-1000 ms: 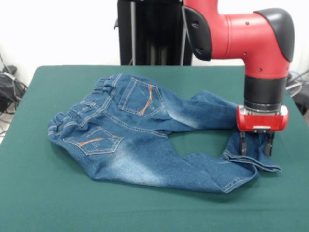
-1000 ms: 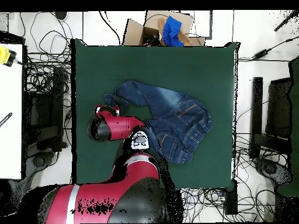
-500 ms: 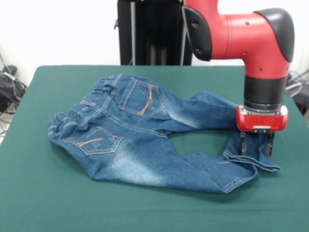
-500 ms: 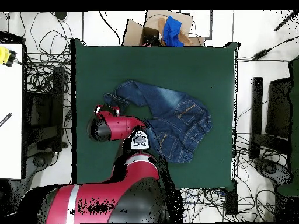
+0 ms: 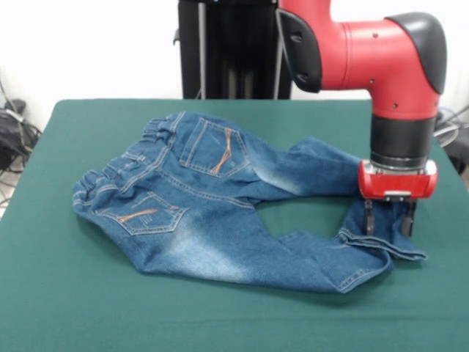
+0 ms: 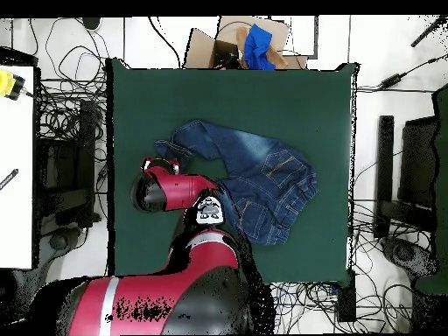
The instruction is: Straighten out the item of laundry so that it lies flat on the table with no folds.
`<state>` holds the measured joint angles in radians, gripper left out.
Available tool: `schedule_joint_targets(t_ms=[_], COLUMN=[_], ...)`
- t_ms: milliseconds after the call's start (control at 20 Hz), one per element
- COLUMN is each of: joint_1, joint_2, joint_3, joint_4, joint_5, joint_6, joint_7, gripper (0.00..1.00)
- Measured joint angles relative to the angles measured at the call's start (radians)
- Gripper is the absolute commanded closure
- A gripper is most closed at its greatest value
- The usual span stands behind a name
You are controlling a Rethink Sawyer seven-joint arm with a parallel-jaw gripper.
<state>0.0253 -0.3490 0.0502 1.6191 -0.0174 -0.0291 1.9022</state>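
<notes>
The jeans (image 5: 227, 213) lie back-side up across the middle of the green tabletop (image 5: 58, 308), with the waistband toward the left of the front view and both legs running out to the right. The two legs bend toward each other, so their cuffs meet at the right of the frame and a patch of bare cloth shows between them.

The gripper (image 5: 387, 220) stands right over that meeting point, pointing straight down. Its two dark fingers (image 5: 368, 218) are spread apart and reach down to the denim of the cuffs; nothing is pinched between them as far as the front view shows.

So the bulk of the jeans lies to the left of the gripper, their long axis running left to right across the frame. In the overhead view the cuffs show just above the gripper, and the waistband sits at the centre right of the tabletop.

To my eye, flattening turns on drawing the cuffs apart and away from the waistband.
</notes>
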Motion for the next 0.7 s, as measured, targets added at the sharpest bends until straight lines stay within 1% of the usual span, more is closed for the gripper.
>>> schedule_joint_targets(t_ms=[700], joint_1=[-0.008], joint_2=[-0.001], joint_3=[0.008], joint_4=[-0.001], joint_5=[-0.031], joint_6=[0.0], joint_7=[0.0], gripper=[0.0])
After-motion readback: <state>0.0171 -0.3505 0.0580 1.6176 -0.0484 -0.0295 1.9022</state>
